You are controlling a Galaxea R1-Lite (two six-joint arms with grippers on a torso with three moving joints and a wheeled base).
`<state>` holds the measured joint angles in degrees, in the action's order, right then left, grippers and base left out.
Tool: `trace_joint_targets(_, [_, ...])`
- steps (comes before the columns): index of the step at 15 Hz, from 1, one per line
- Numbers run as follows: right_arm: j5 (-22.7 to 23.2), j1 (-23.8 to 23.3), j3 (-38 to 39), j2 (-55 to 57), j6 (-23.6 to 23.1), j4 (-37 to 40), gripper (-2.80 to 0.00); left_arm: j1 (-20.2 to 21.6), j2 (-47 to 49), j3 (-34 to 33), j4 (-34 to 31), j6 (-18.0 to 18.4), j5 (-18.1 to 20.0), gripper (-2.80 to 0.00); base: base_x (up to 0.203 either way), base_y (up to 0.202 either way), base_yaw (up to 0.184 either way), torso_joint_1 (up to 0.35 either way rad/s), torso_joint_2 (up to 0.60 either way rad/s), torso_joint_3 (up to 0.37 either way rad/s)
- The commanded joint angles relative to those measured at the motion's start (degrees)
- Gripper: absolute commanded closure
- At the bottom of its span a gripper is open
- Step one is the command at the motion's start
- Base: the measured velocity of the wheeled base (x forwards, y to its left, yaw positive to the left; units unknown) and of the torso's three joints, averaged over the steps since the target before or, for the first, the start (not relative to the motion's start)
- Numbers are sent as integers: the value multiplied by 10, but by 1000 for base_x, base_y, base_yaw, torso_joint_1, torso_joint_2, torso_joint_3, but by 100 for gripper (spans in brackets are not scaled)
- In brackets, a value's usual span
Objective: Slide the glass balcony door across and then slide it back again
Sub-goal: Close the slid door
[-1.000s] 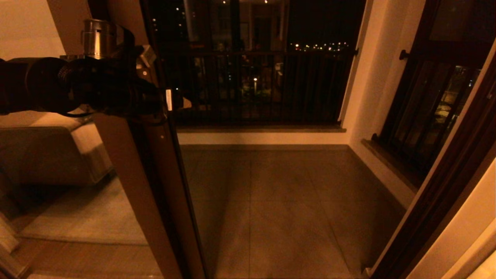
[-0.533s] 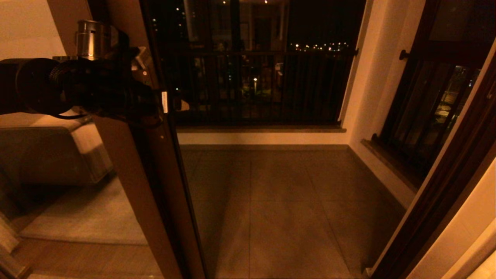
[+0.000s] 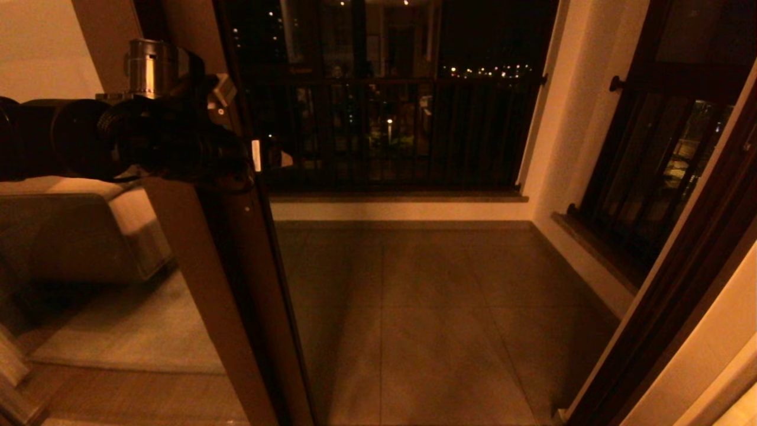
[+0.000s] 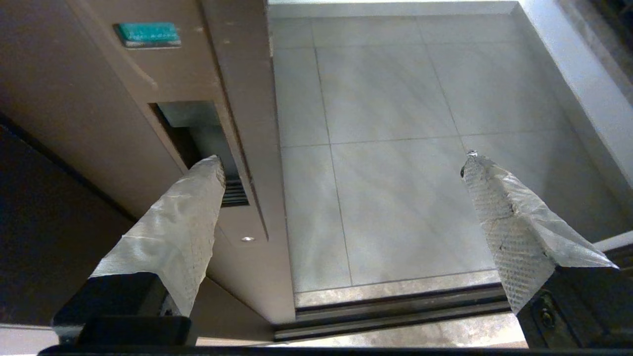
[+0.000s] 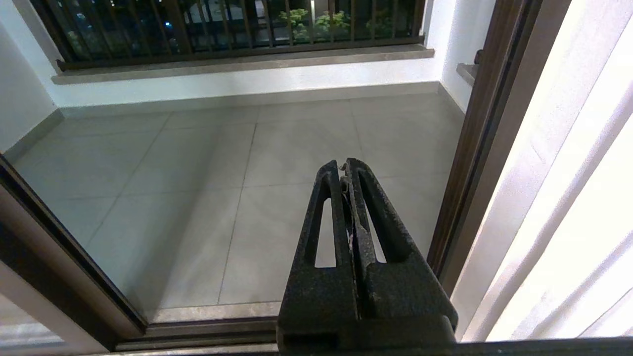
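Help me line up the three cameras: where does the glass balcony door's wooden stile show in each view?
Head view: glass balcony door stile lower left, below the left pincer.
Left wrist view: stile beside one finger.
Right wrist view: stile at the frame's edge.
Shared landmark: tiled balcony floor.

You see the glass balcony door (image 4: 74,99) framed in smooth, matt brown wood, its recessed lock plate (image 4: 198,133) dull grey metal; the left gripper (image 4: 341,160) has fingers (image 4: 173,222) wrapped in crinkled silvery tape with a fine dimpled texture. The right gripper (image 5: 344,165) looks like rough, grainy black plastic; the balcony floor (image 4: 395,148) is smooth pale tile with a faint sheen; the floor track (image 4: 395,309) is dull metal.
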<state>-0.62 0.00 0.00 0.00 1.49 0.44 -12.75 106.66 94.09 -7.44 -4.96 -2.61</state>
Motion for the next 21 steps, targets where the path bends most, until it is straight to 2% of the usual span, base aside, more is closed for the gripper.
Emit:
trace_joint_targets(1, [0,0,0,0,0,0,0,0,4,2,0,-1,0,-280,0,0,0,0,0,0])
trace_joint_targets(7, [0,0,0,0,0,0,0,-2,7,11,0,-1,26,-280,0,0,0,0,0,0])
trace_joint_targets(15, [0,0,0,0,0,0,0,-9,15,13,1,0,28,-280,0,0,0,0,0,0])
trace_joint_targets(21, [0,0,0,0,0,0,0,-38,22,31,1,-1,27,-280,0,0,0,0,0,0])
